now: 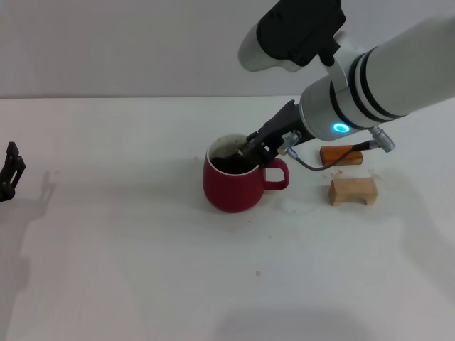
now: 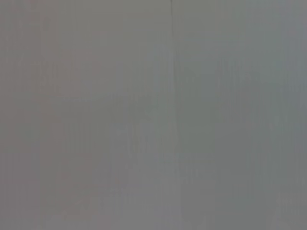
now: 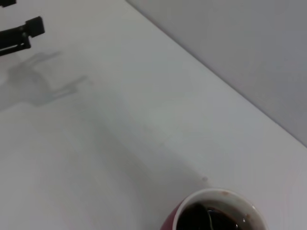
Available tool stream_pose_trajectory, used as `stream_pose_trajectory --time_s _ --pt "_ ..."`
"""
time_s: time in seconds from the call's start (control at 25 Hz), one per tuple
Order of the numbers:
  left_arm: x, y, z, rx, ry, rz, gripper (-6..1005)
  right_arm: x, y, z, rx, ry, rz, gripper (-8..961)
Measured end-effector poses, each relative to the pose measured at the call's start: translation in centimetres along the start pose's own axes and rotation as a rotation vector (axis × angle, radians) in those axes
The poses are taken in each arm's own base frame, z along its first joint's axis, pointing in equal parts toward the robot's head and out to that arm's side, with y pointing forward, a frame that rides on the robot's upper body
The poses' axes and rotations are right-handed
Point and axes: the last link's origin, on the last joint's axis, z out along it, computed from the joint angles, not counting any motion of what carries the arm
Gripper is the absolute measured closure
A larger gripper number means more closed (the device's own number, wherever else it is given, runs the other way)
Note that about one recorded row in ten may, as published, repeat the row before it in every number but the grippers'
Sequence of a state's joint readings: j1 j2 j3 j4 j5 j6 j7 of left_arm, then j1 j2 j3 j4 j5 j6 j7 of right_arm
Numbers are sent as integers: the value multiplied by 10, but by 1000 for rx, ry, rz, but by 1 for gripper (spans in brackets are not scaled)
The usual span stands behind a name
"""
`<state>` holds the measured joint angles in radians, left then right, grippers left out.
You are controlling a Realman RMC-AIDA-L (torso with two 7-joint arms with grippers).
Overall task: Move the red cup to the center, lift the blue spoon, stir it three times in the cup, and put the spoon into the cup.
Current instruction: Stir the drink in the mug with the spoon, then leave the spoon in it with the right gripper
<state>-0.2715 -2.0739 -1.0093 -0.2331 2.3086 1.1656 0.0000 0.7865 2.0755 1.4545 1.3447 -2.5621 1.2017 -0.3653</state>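
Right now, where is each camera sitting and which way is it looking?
Head view: high on the robot, looking down at the white table; shows the right arm, right tool over the squat dark red ceramic mug, left tool at the edge.
Left wrist view: only a blank grey surface.
Right wrist view: above the mug, facing across the table.
Head and right wrist views share mug and left tool.

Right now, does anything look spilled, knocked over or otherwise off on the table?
Nothing stands out. The red cup stands upright with dark liquid inside and no spill around it. The right gripper sits at its rim. Two blocks lie beside it; the left gripper is at the table's edge.
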Motion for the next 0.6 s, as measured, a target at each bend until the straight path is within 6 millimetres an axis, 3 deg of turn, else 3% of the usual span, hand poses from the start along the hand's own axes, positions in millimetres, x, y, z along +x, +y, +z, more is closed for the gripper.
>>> stream_pose_trajectory --time_s 0.4,0.52,0.6 --pt "1 1 2 -2 2 -1 154 -1 -2 -3 11 -25 4 691" --pt "1 1 2 -2 4 -1 154 -5 -6 -8 43 -71 2 555" --pt "2 0 3 1 6 -2 153 -12 -19 -20 151 -213 -3 465"
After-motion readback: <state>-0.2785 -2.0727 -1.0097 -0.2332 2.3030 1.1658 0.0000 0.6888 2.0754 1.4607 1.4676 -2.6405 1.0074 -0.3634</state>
